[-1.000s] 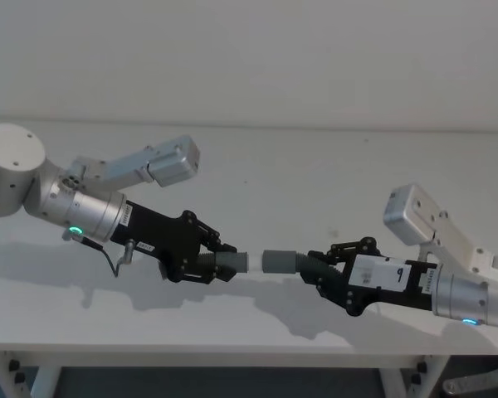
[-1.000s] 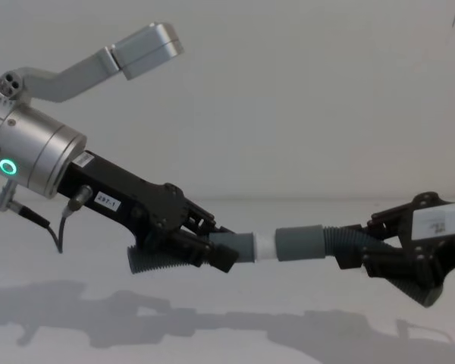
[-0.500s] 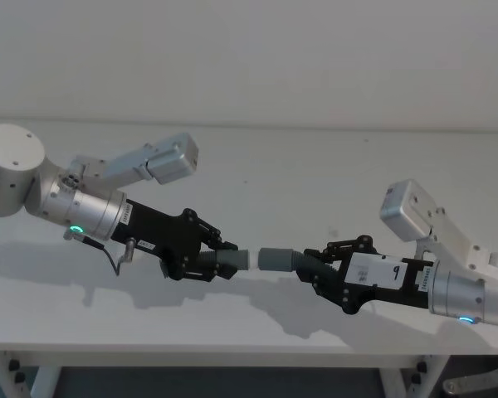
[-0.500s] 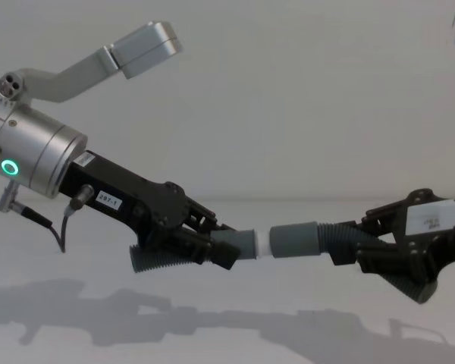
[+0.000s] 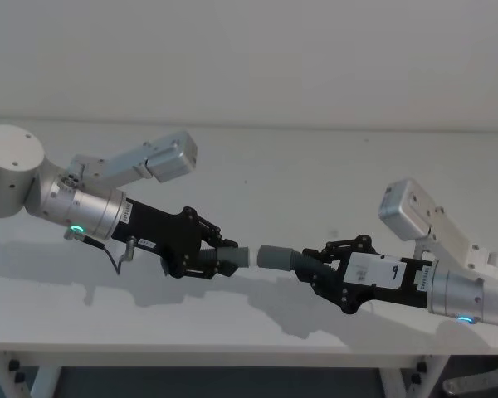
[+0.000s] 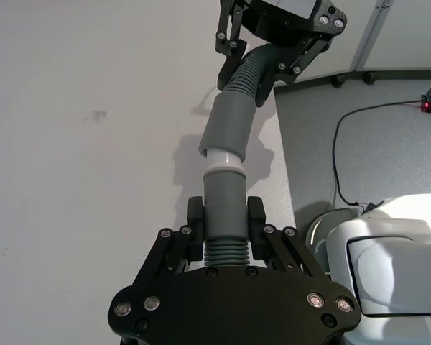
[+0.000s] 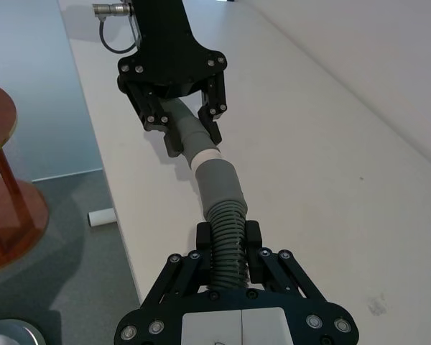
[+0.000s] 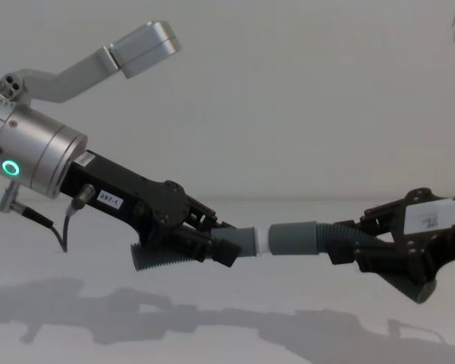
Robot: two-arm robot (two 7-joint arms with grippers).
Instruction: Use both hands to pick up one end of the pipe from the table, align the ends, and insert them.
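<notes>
above the desk (image 5: pixel 315 174), left pincer (image 5: pixel 222 258) pinching narrow cuff (image 5: pixel 239 258) faces right pincer (image 5: pixel 317 267) pinching ribbed pipe, wide cuff (image 5: pixel 274 257) tilted, tips meeting.

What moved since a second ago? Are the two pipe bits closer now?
Yes. The right gripper carried its wider cuff toward the left gripper, so the gap closed and the narrower cuff's pale rim now meets the wider cuff's mouth. The left gripper barely moved. Both stay clamped on their pipe pieces above the table.
</notes>
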